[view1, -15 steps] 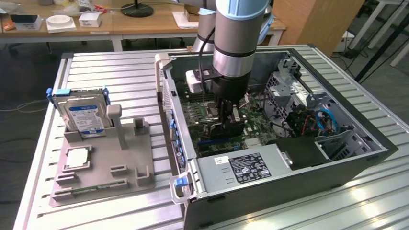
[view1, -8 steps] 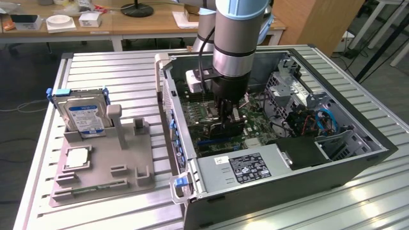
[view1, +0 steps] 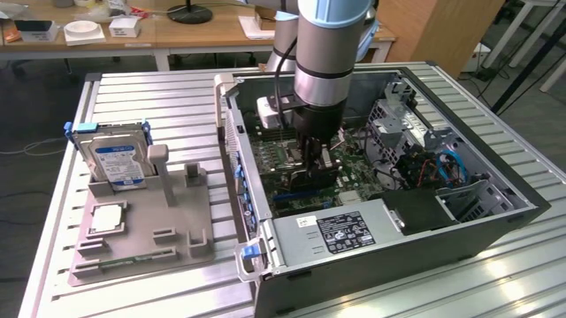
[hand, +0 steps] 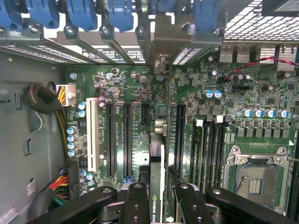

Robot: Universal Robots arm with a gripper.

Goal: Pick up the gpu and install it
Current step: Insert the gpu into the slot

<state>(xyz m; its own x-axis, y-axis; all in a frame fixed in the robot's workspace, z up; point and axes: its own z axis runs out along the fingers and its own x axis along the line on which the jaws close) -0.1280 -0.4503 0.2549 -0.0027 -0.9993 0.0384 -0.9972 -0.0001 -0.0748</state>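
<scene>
Inside the open computer case (view1: pixel 399 260), the gripper (hand: pixel 160 189) pinches the gpu (hand: pixel 156 156) edge-on, seemingly just above a motherboard (hand: pixel 196 93) slot.

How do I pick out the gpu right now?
Look inside the open computer case, above the green motherboard. The gpu is the thin card held on edge in the gripper, unlike the blue-labelled hard drive standing outside on the grey tray.
</scene>
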